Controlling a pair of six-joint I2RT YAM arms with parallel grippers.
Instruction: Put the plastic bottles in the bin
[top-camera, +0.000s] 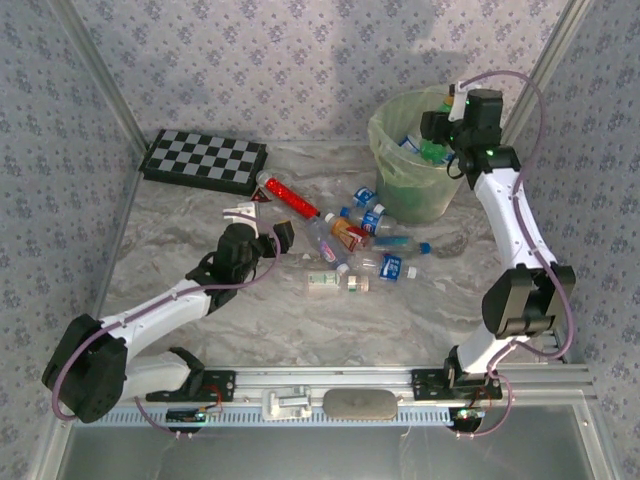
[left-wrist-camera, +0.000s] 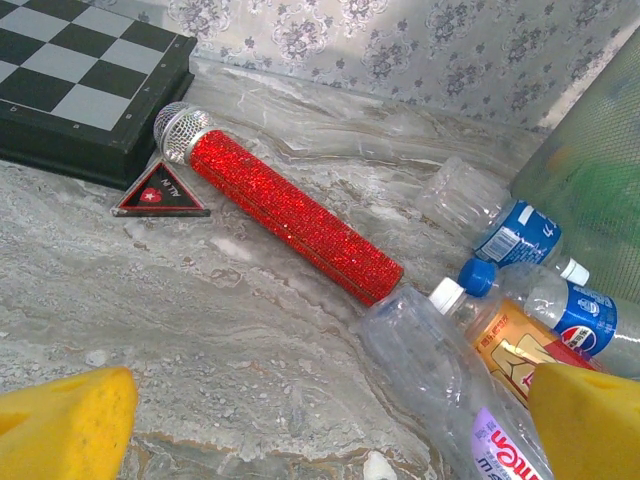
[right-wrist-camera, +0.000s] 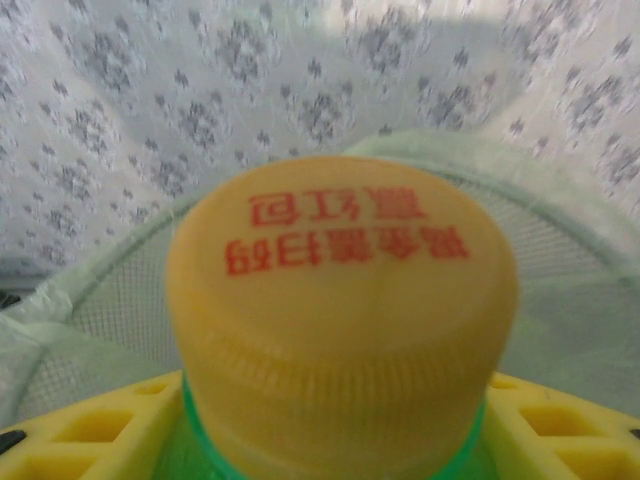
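Observation:
My right gripper (right-wrist-camera: 335, 440) is shut on a green plastic bottle with a yellow cap (right-wrist-camera: 340, 300), its yellow fingers (right-wrist-camera: 90, 440) on either side of the neck. It hangs over the pale green bin (right-wrist-camera: 570, 205). From above, the right gripper (top-camera: 440, 130) is above the bin (top-camera: 400, 195), where a few bottles lie. Several plastic bottles (top-camera: 365, 245) lie scattered mid-table. My left gripper (top-camera: 275, 238) stands open just left of them. A clear purple-labelled bottle (left-wrist-camera: 440, 370) lies by my left gripper (left-wrist-camera: 330, 440)'s right finger (left-wrist-camera: 590, 420), beside an orange-labelled one (left-wrist-camera: 510, 350) and a blue-labelled one (left-wrist-camera: 580, 315).
A red glittery microphone (left-wrist-camera: 290, 215) lies diagonally left of the bottles, touching the clear one. A small black triangle (left-wrist-camera: 160, 195) sits beside a checkerboard (top-camera: 205, 160) at the back left. Patterned walls close in the table.

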